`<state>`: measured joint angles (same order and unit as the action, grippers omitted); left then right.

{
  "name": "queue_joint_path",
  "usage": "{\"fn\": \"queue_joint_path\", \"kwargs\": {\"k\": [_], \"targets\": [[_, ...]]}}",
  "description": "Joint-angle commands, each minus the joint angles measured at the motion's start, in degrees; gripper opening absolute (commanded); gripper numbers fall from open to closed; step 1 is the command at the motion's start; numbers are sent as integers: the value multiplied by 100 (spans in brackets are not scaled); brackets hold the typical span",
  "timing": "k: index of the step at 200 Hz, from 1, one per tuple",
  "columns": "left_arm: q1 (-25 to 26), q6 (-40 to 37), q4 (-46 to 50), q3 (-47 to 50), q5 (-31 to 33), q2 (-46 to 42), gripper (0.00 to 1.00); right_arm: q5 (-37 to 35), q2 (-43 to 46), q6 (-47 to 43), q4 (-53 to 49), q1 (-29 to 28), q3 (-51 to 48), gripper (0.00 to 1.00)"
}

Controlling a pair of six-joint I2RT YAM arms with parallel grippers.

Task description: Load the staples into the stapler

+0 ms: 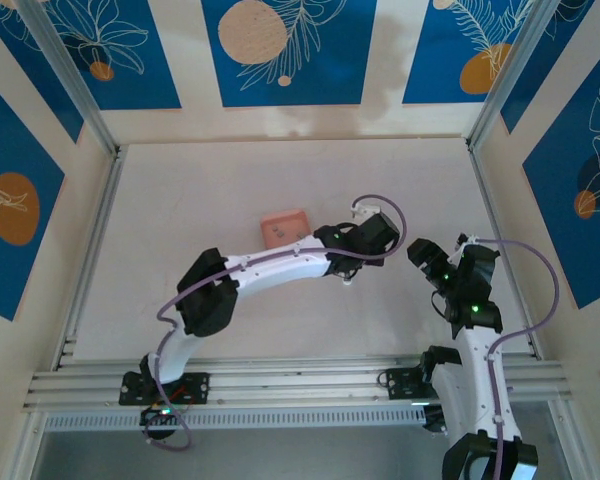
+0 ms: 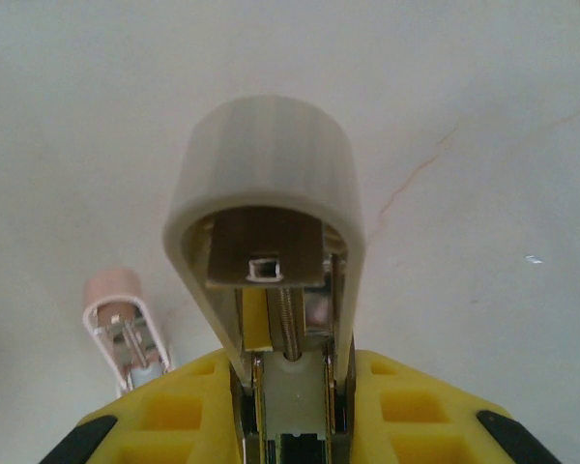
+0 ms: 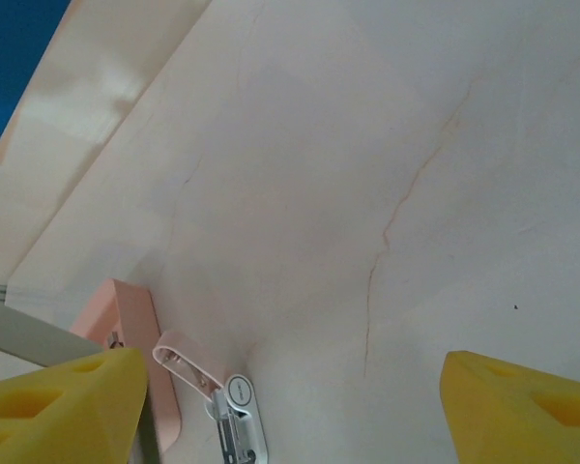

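Yellow fingers [image 2: 188, 411] of the left pincer [image 2: 292, 387] are clamped narrow on the stapler [image 2: 266, 184], lid flipped up, spring rail showing. Smaller pinkish stapler [image 2: 124, 324] lies open at 8 o'clock. Right pincer [image 3: 292, 372] gapes wide, holding nothing, over the table [image 3: 416, 145]. From above, left arm arcs toward 2 o'clock; staples [image 1: 298, 230] sit on the pink tray [image 1: 277, 222], 9 o'clock from that pincer.

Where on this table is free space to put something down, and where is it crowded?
Free: the strip of table between the pink tray and the back wall, and the left part between the side rail and the left arm. Crowded: the middle right, where the left end effector and the right end effector stand close together near the tray.
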<state>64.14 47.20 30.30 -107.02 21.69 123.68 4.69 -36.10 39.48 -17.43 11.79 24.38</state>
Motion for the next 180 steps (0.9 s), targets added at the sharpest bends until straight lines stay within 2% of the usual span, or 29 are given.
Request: {"fn": "queue_joint_path", "kwargs": {"k": [1, 25, 67, 180], "targets": [[39, 691, 633, -242, 56, 275, 0, 45, 65, 133, -174, 51, -154, 80], [42, 718, 772, -594, 143, 647, 0, 89, 68, 279, -14, 51, -314, 80], [55, 809, 1012, -1253, -109, 1272, 0, 141, 63, 389, 152, 59, -412, 79], [46, 1362, 1459, -1840, 124, 1870, 2, 196, 65, 391, 236, 60, -452, 80]]}}
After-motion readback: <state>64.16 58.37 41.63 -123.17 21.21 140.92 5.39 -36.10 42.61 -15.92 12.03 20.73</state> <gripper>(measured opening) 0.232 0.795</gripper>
